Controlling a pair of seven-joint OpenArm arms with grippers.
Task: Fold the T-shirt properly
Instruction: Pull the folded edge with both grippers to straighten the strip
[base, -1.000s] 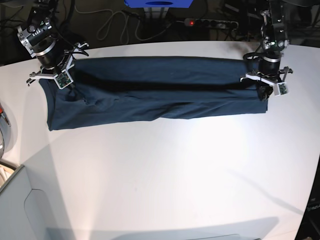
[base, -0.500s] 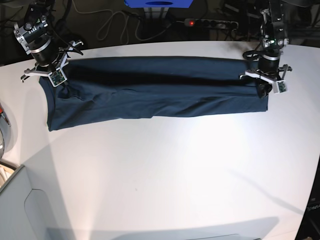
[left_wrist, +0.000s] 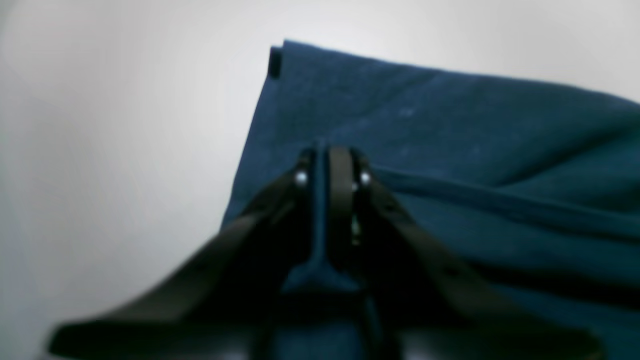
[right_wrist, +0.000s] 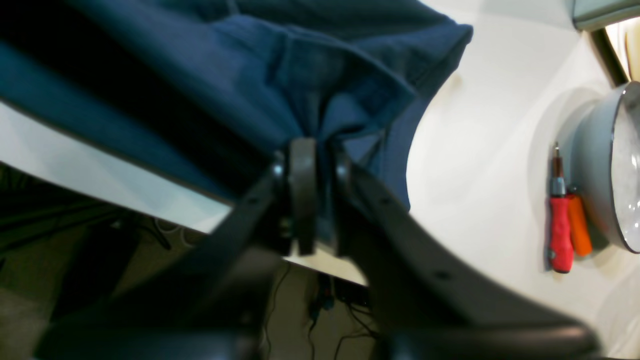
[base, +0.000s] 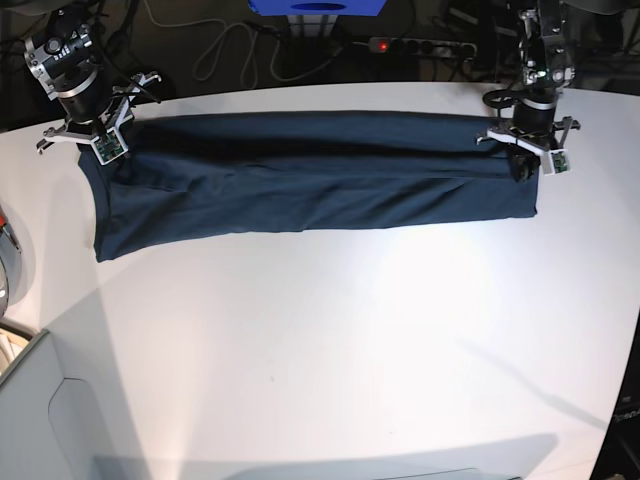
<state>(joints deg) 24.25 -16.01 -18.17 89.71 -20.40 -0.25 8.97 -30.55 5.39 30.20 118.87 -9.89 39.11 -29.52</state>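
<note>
The wide white counter (base: 320, 340) has a large bare area at the near side. Beyond it, toward the far edge, lies the dark navy-blue soft cotton T-shirt (base: 300, 185). It is stretched into a long band that runs across the counter from one side to the other, with a lengthwise fold along the middle. The end on the base view's left is broader and reaches nearer to the camera than the other end.

At the far right end of the band in the base view, the left claw (base: 527, 150) stands over the cloth. In the left wrist view the left claw (left_wrist: 330, 165) is clenched, and a thin layer of the blue fabric is pinched between its two black fingers (left_wrist: 342, 180). The T-shirt (left_wrist: 450, 150) spreads flat on the counter (left_wrist: 100, 150) behind it, and one corner of the cloth lies beyond the fingertips.

At the far left end in the base view, the right claw (base: 95, 135) is at the edge of the garment. In the right wrist view the right claw (right_wrist: 312, 165) is clenched on a gathered bunch of the T-shirt (right_wrist: 300, 75), and the cloth seems lifted a little off the counter (right_wrist: 475, 175) there, though the picture is blurred. Farther on, a red-handled screwdriver (right_wrist: 560, 225) lies beside an orange one (right_wrist: 579, 225), both next to a grey round bowl-like object (right_wrist: 600, 165).
</note>
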